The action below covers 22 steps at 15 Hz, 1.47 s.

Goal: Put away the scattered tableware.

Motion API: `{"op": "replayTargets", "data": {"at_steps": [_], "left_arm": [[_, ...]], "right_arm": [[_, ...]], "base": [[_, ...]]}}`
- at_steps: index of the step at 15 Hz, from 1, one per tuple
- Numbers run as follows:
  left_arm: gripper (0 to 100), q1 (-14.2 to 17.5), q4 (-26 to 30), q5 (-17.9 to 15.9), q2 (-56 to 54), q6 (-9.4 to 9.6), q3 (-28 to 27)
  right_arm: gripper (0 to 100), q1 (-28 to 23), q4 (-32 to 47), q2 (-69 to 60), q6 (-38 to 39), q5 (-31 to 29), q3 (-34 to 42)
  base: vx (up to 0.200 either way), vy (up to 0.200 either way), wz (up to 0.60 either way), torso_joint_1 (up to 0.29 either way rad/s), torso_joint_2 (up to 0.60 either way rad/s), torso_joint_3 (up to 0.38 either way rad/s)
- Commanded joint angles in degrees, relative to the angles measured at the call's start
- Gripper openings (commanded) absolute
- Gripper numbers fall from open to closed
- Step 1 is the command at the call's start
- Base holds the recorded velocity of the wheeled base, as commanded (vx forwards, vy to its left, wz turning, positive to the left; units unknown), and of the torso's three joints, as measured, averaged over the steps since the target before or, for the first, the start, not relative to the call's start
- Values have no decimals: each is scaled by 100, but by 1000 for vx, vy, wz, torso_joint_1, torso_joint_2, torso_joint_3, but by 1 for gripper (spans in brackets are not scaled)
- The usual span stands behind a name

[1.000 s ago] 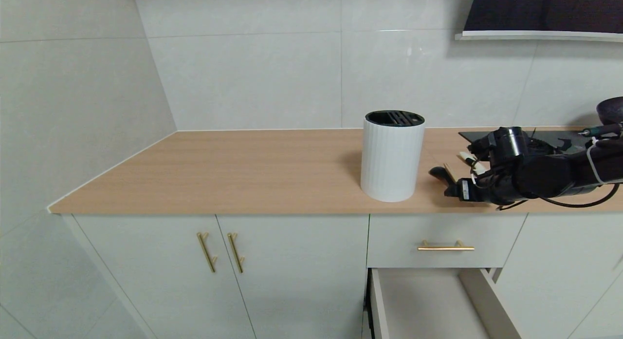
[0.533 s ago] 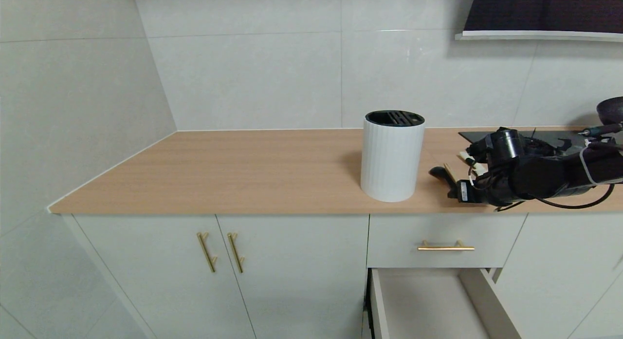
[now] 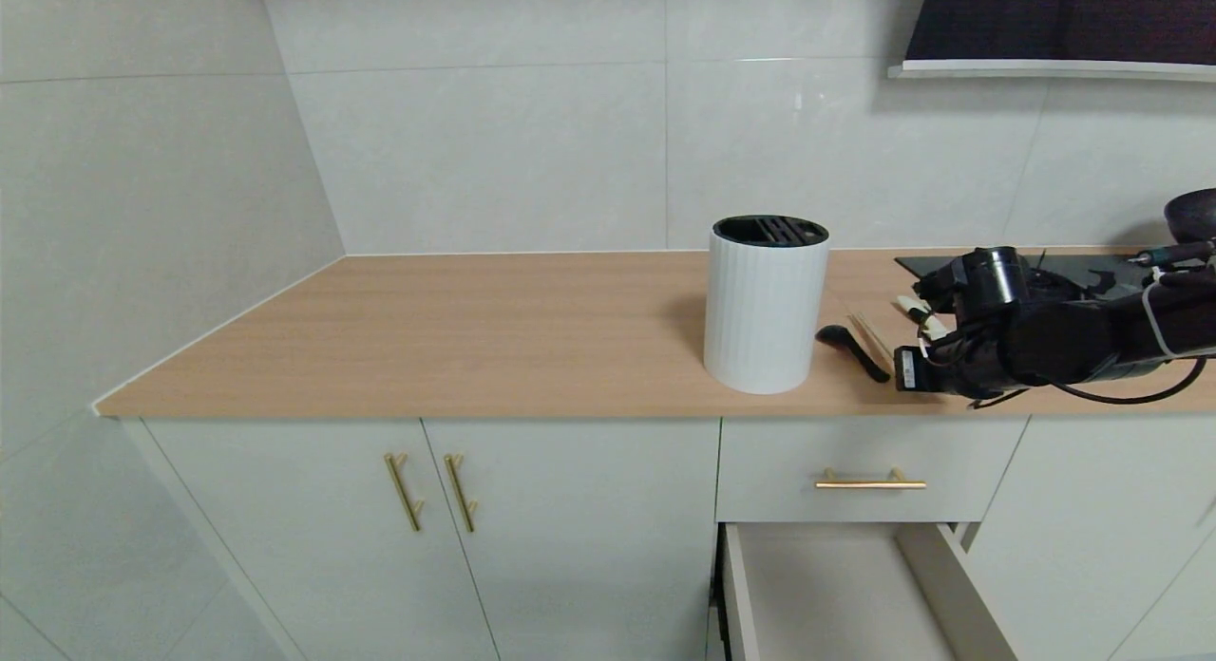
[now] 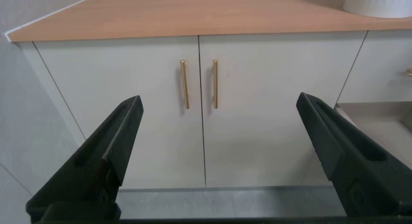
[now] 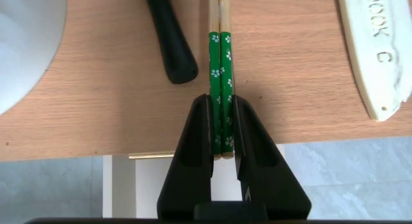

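Observation:
A pair of wooden chopsticks with green flowered ends lies near the counter's front edge, and my right gripper is shut on those green ends. In the head view the right gripper sits low at the counter edge, right of the white ribbed holder with its black slotted top. A black spoon lies between the holder and the chopsticks; its handle runs beside them. My left gripper is open, down in front of the cabinet doors.
A white oblong utensil lies on the counter past the chopsticks. A black cooktop is at the right, with a hood above. The lower drawer stands pulled out below the counter. The holder's base shows at the counter edge.
My right gripper has closed in place, uncovering the spoon's handle and the chopsticks. The black spoon now lies slightly nearer the holder.

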Motion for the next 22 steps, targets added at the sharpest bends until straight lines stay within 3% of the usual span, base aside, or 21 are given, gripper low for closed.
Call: {"op": "replayTargets", "data": {"at_steps": [1, 5, 9, 11, 13, 15, 22], "left_arm": [[100, 1, -1, 0, 2, 4, 0], [100, 1, -1, 0, 2, -5, 0], [100, 1, -1, 0, 2, -5, 0], [100, 1, -1, 0, 2, -5, 0], [100, 1, -1, 0, 2, 4, 0], [100, 1, -1, 0, 2, 4, 0], [100, 1, -1, 0, 2, 4, 0]], "right_arm": [[0, 1, -2, -119, 8, -2, 5], [0, 18, 42, -989, 263, 16, 489], [0, 115, 209, -2791, 254, 253, 1851], [0, 115, 1229, -3380, 237, 552, 1930], [0, 115, 2090, -3837, 175, 1405, 1913], [0, 115, 2600, -4118, -247, 1774, 1913], [0, 370, 2635, -3898, -756, 1774, 2378]], "base": [[0, 0, 0, 0, 0, 0], [0, 0, 0, 0, 0, 0], [0, 0, 0, 0, 0, 0], [0, 0, 0, 0, 0, 0], [0, 0, 0, 0, 0, 0], [0, 0, 0, 0, 0, 0], [0, 0, 0, 0, 0, 0]]}}
